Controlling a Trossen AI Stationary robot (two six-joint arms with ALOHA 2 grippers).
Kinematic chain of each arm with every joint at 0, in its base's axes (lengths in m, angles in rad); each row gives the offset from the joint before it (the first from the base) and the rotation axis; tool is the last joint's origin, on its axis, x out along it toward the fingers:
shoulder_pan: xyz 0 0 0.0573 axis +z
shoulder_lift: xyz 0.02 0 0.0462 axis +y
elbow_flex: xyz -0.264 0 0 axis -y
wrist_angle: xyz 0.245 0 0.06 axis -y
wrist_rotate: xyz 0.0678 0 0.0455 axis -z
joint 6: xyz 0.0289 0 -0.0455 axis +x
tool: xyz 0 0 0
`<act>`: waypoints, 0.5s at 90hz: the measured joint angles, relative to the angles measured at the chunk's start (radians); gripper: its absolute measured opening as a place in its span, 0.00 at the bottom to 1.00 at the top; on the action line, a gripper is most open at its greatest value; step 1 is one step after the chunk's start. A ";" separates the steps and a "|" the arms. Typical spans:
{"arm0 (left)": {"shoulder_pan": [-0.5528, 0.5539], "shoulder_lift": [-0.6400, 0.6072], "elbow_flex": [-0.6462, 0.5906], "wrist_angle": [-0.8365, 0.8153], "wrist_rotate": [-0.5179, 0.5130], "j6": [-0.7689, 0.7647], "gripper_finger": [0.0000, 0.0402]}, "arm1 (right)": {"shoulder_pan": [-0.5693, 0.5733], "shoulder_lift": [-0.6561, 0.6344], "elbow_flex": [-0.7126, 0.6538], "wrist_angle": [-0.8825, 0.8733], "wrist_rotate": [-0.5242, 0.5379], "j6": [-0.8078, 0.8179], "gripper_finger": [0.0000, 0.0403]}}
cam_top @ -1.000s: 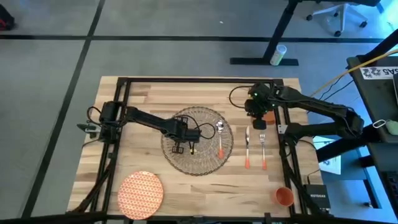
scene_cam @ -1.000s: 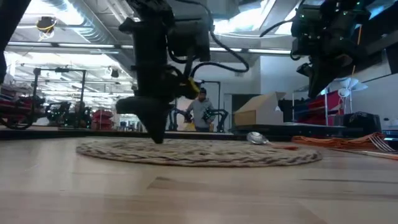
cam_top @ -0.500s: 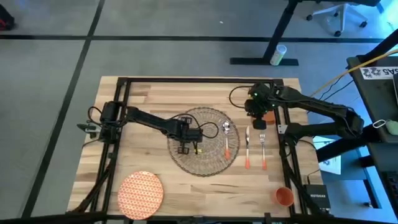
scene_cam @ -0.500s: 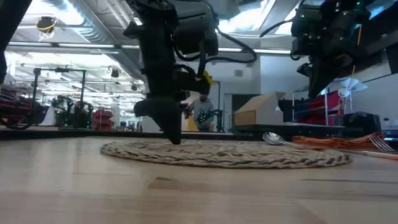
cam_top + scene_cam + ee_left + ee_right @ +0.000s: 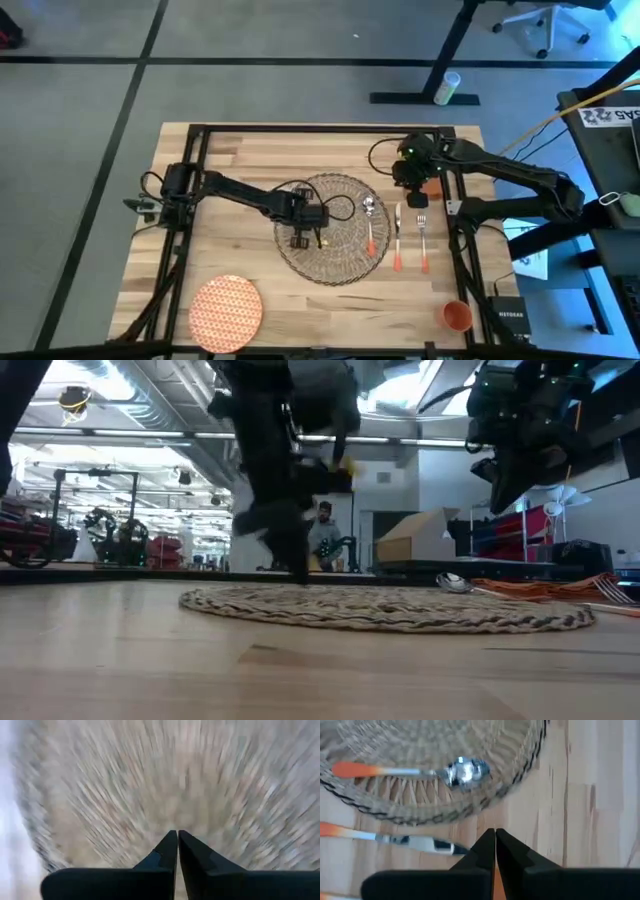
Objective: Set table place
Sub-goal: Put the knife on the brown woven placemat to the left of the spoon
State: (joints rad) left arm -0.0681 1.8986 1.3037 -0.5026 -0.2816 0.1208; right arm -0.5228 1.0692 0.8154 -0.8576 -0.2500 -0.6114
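Placemat [image 5: 335, 227] dragged rightward across table [image 5: 240, 160] over last second, spoon [image 5: 369, 222] riding on it, now just beside knife [image 5: 397, 236]. Plate [image 5: 226, 309] waits well left of placemat. Left gripper [image 5: 302, 232] pressed together, apparently lifting off placemat, left of centre. Right gripper [image 5: 421, 196] closed, empty, beyond fork [image 5: 423, 240].

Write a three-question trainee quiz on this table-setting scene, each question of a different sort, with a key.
1. True or false: the spoon lies on the woven placemat.
2. Where is the orange patterned plate? A. on the placemat B. on bare wood near the table's front left corner C. under the cup
3. Fill in: the left gripper is over the ____, fingers shut.

Key
1. True; the knife and fork lie beside it on the wood.
2. B
3. placemat; the right gripper waits near the far right edge, also shut.
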 joint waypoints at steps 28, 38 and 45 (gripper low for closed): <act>0.005 -0.165 -0.102 0.234 0.167 0.014 0.00 | 0.127 -0.124 0.001 0.111 0.016 -0.098 0.00; 0.006 -0.193 -0.154 0.303 0.174 0.013 0.00 | 0.184 -0.168 0.001 0.128 0.083 -0.077 0.00; 0.007 -0.197 -0.184 0.358 0.190 0.006 0.00 | 0.221 -0.190 0.001 0.126 0.125 -0.048 0.00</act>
State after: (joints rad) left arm -0.0608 1.7020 1.1193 -0.1449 -0.0913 0.1265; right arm -0.3014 0.8793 0.8162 -0.7311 -0.1252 -0.6592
